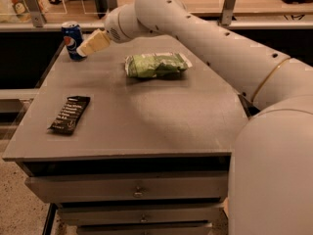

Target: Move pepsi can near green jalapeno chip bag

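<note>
The small blue cylindrical pepsi can, silver on top with a round red-white-blue logo facing the camera, stands upright at the far corner of the grey tabletop, at about 11 o'clock from the middle. The pale cream gripper comes down at a slant from the can's 3 o'clock side, its tip right at the can's lower right edge; whether it touches the can, and whether it is spread or pressed together, I cannot tell. Towards 3 o'clock of the can, well apart from it, the light green crinkled jalapeno chip bag lies flat with whitish sealed ends, at roughly 12 o'clock on the tabletop. The thick white jointed robot arm runs from the gripper over the bag's far side and down to 4 o'clock, where its bulky body fills the corner. A flat black snack-bar wrapper with pale lettering lies near the tabletop's 8 o'clock edge, well apart from both can and bag. Below the front edge sit grey drawers with small knobs
</note>
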